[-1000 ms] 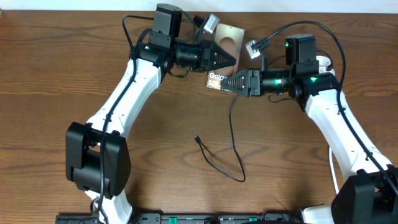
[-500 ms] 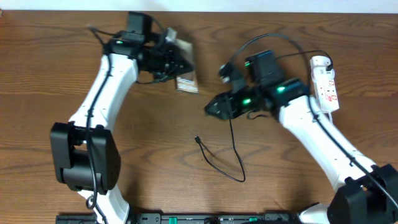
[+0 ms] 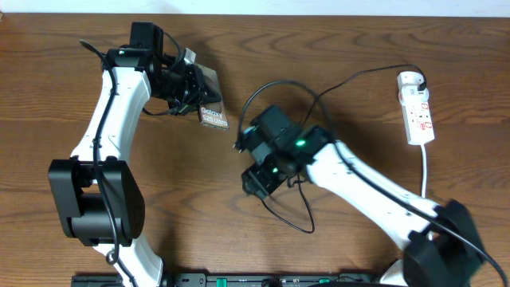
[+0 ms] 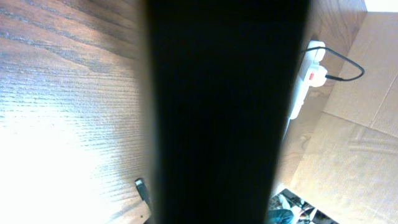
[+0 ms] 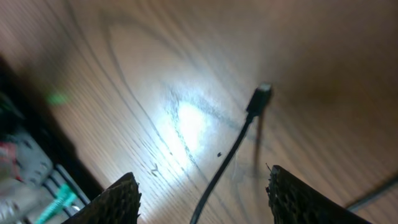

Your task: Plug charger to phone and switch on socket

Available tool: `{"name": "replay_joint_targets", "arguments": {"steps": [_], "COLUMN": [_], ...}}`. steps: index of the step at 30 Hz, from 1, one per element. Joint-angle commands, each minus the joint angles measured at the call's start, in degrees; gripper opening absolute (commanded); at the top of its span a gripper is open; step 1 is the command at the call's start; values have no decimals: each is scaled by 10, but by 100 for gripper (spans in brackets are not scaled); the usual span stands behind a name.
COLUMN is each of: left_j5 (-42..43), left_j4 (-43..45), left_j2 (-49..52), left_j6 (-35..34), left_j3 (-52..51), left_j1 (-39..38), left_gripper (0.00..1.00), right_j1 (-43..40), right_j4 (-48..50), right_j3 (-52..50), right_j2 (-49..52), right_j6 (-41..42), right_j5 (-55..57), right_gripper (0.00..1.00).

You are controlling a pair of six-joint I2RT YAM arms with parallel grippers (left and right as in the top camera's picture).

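At left, the phone (image 3: 212, 114) is held at a tilt above the desk (image 3: 64, 199), with the left jaws clamped shut on the middle of it, apparently so that its port can be offered to the charger. The left wrist view is blocked by a dark slab, judged to be the phone itself. White lettering on the phone seems to read "Galaxy S25"; the rest is too small to be made out. At centre, the right jaws are spread apart low over the charger's small black plug (image 5: 260, 98), which lies loose on the wood ahead of them, a stance judged to be for a pick-up. The black cable (image 3: 301, 209) appears to run right to the white adapter (image 3: 409, 79), seated in the power strip (image 3: 418, 115). The strip's red markings cannot be read.
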Motion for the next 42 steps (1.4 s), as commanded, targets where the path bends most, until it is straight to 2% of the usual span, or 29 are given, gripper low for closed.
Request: {"name": "replay_joint_targets", "arguments": {"steps": [1,7,14,20,30,36,40,42], "left_j5": [11,11,11,11,11,-7,-16,-16], "left_j4": [-2,-2,-2,-2,-2,-2,-2,-2], "left_j2": [-19,-19,-19,-19,-19,-19,-19,-19], "left_j6": [28,46,49,49,49,49,49,49], "left_j3": [12,12,12,12,12,12,12,12], "left_j1": [-1,-1,-1,-1,-1,-1,-1,-1], "left_gripper": [7,7,7,7,8,7,7,8], "right_j1": [32,61,78,90,86,85,85,85], "right_j4": [-4,-56,-126,-164,-171,-167,-166,-166], "right_j3": [6,79,189,194,193,193,193,193], "right_j2": [51,115,199,250,254,253,253,253], "right_j6": [-40,-58,-71,-70,-40,-35,-31,-31], "right_j5": [60,129,157,179,216,227,231,234], "right_gripper": [63,64,64,60,54,33,32,36]}}
